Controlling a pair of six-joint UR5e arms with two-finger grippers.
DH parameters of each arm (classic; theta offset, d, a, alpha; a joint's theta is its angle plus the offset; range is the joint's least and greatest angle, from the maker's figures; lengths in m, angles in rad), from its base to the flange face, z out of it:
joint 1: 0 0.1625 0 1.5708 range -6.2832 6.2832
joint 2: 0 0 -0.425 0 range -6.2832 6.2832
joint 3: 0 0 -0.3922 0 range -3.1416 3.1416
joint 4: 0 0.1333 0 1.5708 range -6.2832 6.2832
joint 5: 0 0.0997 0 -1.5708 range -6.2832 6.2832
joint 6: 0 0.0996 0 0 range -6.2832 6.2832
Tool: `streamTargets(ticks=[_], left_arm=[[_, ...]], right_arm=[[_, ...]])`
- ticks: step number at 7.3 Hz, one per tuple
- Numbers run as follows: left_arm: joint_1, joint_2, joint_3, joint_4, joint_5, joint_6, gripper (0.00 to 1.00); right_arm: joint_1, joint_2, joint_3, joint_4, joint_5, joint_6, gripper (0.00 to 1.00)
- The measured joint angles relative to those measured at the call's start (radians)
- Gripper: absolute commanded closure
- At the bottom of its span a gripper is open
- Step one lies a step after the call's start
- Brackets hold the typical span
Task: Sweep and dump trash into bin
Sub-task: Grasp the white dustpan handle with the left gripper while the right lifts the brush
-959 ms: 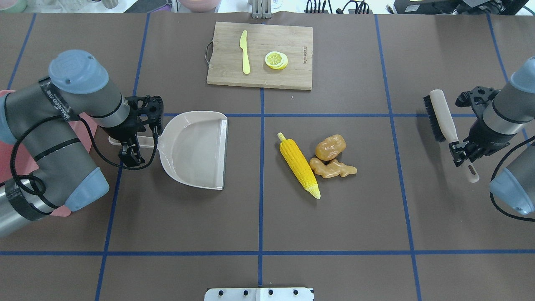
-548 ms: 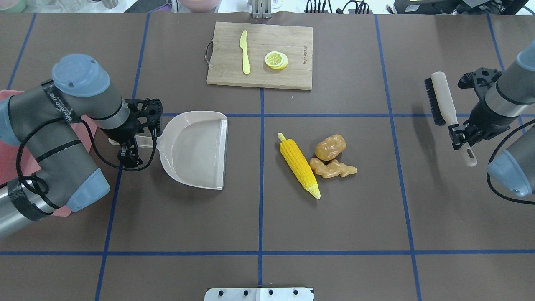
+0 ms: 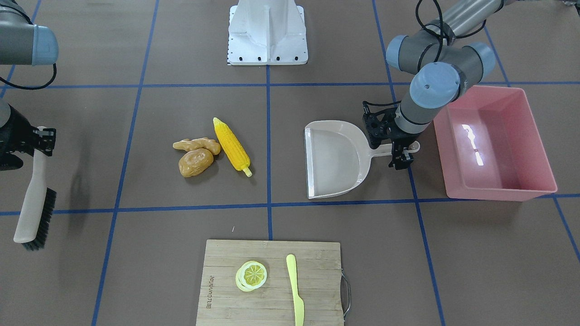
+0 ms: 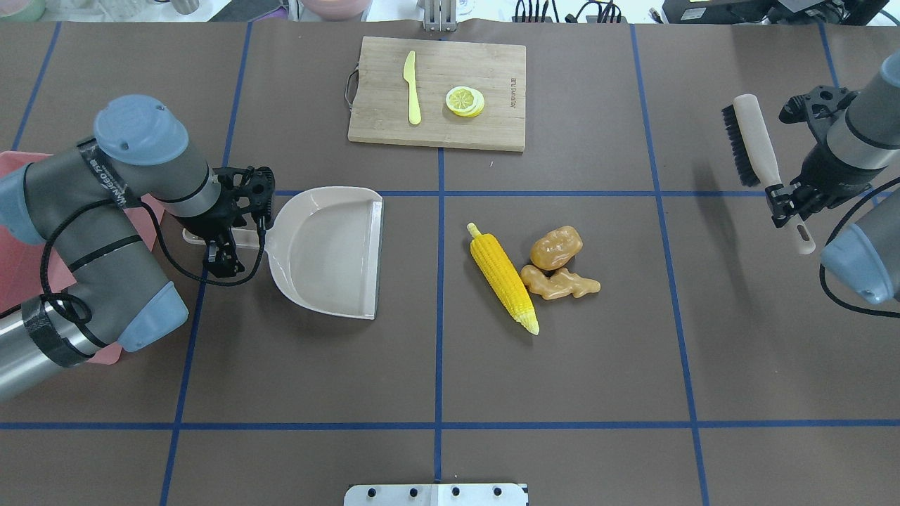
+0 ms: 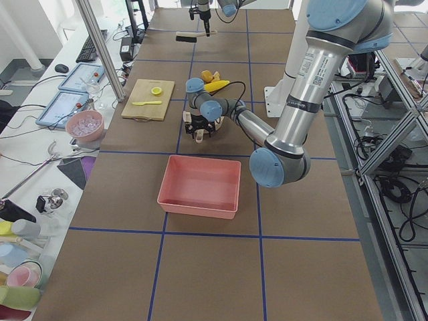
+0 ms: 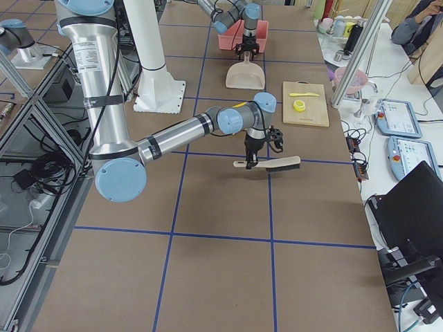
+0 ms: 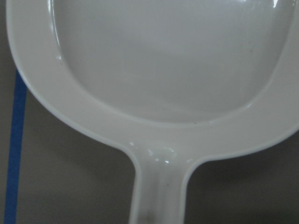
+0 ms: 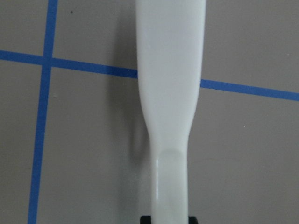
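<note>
1. The bin (image 3: 500, 194) stands just beyond the dustpan's handle end. None of the trash is in it.
2. The left gripper (image 4: 228, 240) straddles the handle of the dustpan (image 4: 330, 246) but is not yet clamped on it, and the left wrist view shows no pads. The arm behind it has shifted slightly, yet the dustpan lies flat where it was.
3. The trash lies a short way off the dustpan's open mouth and has not moved. The corn cob (image 4: 503, 277) is nearest the mouth, with the potato (image 4: 555, 247) and ginger root (image 4: 560, 283) touching each other just past it.
4. The brush (image 4: 749, 140), well apart from the dustpan and beyond the trash, is what changed. Over the last second it has drifted toward the cutting board (image 4: 436, 91) side of the table.
5. The right gripper (image 4: 787, 204) is closed on the brush handle and holds it off the table.
6. Only the brush is in hand, and sweeping has not begun. The brush likely must come down behind the trash and push it toward the dustpan's mouth.
</note>
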Motion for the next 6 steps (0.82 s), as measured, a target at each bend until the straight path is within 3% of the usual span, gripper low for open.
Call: streamTargets(ticks=[3, 6], left_arm=[[-0.016, 0.001, -0.026, -0.004, -0.01, -0.004, 1.0], [-0.032, -0.042, -0.042, 0.038, -0.01, 0.002, 1.0]], right_arm=[[0.007, -0.013, 0.028, -0.007, -0.024, -0.045, 1.0], [0.016, -0.045, 0.147, -0.024, 0.06, 0.015, 1.0]])
